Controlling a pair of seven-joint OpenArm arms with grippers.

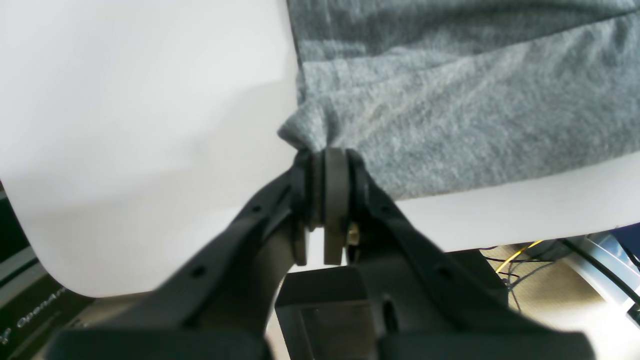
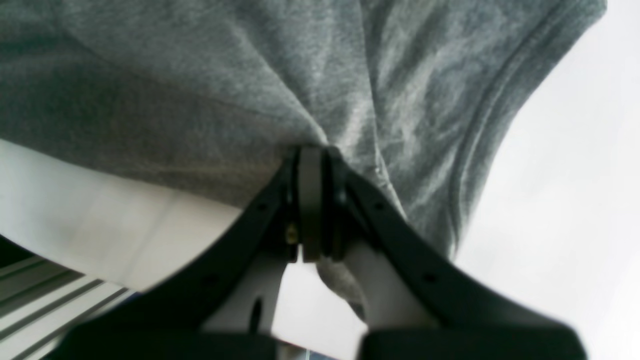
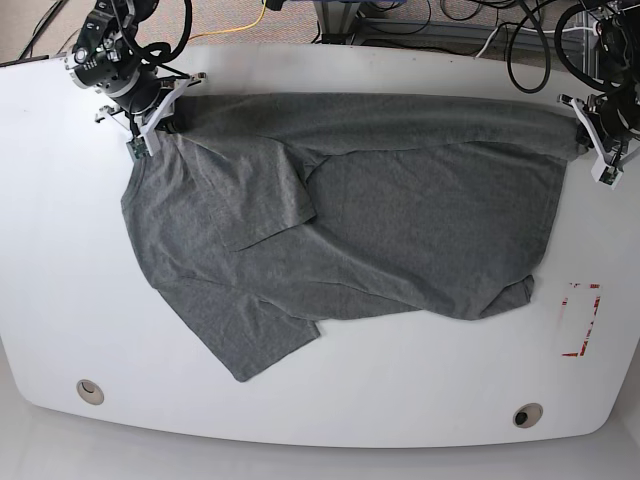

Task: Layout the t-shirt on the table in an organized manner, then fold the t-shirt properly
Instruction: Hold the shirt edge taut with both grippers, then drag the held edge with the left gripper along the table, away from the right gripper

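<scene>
Lying rumpled on the glossy white bench (image 3: 330, 400), the heather-grey knit t-shirt (image 3: 380, 230) is pinched by left claw (image 1: 327, 150) and right claw (image 2: 312, 147).

Grey t-shirt (image 3: 380, 220) spread on white table (image 3: 320, 410)

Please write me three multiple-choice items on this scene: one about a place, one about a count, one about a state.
1. Where is the red tape mark?
A. under the t-shirt
B. on bare table beside the t-shirt
C. on a gripper

2. How many round grommet holes show in the table?
A. one
B. two
C. four

3. How does the left gripper stand?
A. shut on the t-shirt
B. open above it
C. out of view

Answers: 1 B, the mark lies clear of the t-shirt. 2 B, one hole near each front corner. 3 A, its jaws pinch a bunched edge; the right gripper does likewise.
</scene>
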